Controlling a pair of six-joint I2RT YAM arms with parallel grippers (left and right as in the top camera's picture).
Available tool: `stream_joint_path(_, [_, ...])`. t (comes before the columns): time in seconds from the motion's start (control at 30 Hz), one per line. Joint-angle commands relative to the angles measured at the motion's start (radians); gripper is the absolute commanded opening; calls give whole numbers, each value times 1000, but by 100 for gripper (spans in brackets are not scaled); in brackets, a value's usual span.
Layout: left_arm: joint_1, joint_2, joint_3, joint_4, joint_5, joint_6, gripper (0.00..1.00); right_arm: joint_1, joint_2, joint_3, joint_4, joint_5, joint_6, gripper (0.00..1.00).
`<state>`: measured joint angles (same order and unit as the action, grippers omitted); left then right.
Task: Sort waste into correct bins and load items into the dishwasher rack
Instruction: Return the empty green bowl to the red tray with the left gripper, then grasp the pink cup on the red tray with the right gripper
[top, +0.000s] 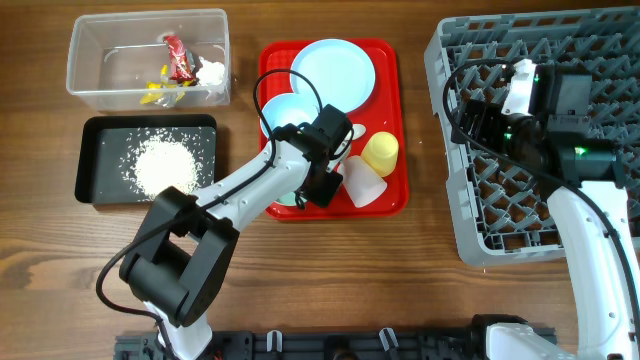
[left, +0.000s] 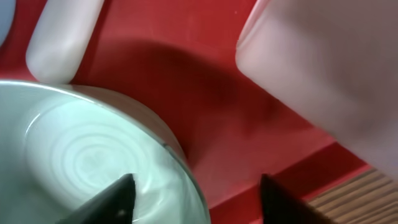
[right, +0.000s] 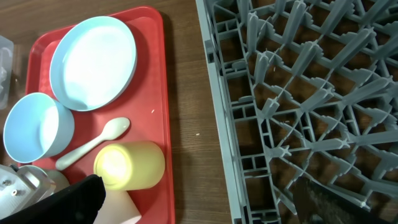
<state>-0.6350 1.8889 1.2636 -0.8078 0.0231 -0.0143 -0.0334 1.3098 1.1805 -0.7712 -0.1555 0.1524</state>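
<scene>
Pale green bowl fills the lower left of the left wrist view. The left gripper hangs over it, jaws apart and straddling its rim, nothing gripped yet. Waste looks sorted: wrappers and tissue in the clear tub, rice grains in the black tray. Loading hasn't begun. Plate, blue bowl, spoon, yellow cup and white cup all sit on the red serving tray. To its right, the dishwasher rack shows no dishes, and the right gripper hovers empty at its left edge, fingers spread wide.
</scene>
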Motion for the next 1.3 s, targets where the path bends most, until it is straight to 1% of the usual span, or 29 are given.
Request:
stream_joint_path(0.0, [4, 6, 16, -8, -6, -50, 79, 0, 9, 5, -1, -45, 4, 100])
stream_joint_path(0.07, [22, -25, 93, -80, 2, -87, 86, 2, 9, 5, 0, -145, -9, 100])
stream_joint_path(0.1, [31, -44, 131, -107, 6, -106, 88, 6, 9, 5, 0, -177, -22, 99])
stream_joint_path(0.13, [40, -60, 157, -124, 11, -121, 91, 13, 9, 5, 0, -184, -22, 99])
stream_joint_path(0.17, [57, -85, 188, -140, 14, -153, 98, 35, 9, 10, -4, -183, -31, 98])
stream_joint_path(0.2, [81, -117, 217, -151, 16, -195, 100, 59, 9, 18, -9, -181, -49, 98])
stream_joint_path(0.23, [103, -143, 228, -151, 21, -225, 100, 84, 9, 32, -18, -167, -49, 98])
stream_joint_path(0.27, [171, -210, 231, -148, 43, -307, 100, 148, 9, 73, -42, -124, -55, 97])
stream_joint_path(0.3, [221, -245, 231, -149, 52, -352, 100, 203, 13, 116, -61, -82, -68, 97])
stream_joint_path(0.33, [261, -266, 231, -151, 61, -373, 100, 240, 19, 146, -72, -53, -74, 97])
stream_joint_path(0.37, [307, -284, 231, -152, 63, -388, 100, 308, 38, 195, -85, 16, -76, 97])
stream_joint_path(0.43, [373, -292, 231, -158, 66, -387, 100, 412, 83, 253, -87, 121, -79, 97])
stream_joint_path(0.5, [422, -292, 231, -179, 67, -388, 100, 481, 180, 327, -108, 198, -83, 97])
stream_joint_path(0.57, [478, -292, 231, -205, 66, -387, 100, 491, 275, 387, -149, 200, -82, 98])
stream_joint_path(0.67, [514, -292, 231, -203, 65, -386, 100, 491, 315, 390, -159, 200, -82, 99])
stream_joint_path(0.83, [517, -292, 231, -203, 65, -386, 100, 491, 356, 390, -188, 178, -101, 99])
stream_joint_path(0.9, [517, -292, 231, -203, 65, -386, 100, 491, 407, 390, -190, 172, -109, 98])
stream_joint_path(1.0, [517, -292, 231, -203, 65, -386, 100, 498, 476, 390, -187, 125, -186, 97])
stream_joint_path(1.07, [517, -292, 231, -203, 65, -386, 100, 530, 503, 390, -186, 130, -249, 97])
stream_joint_path(1.13, [517, -292, 231, -203, 65, -386, 100, 584, 525, 390, -175, 195, -277, 97])
stream_joint_path(1.27, [517, -292, 231, -203, 65, -386, 100, 626, 572, 390, -172, 208, -283, 98])
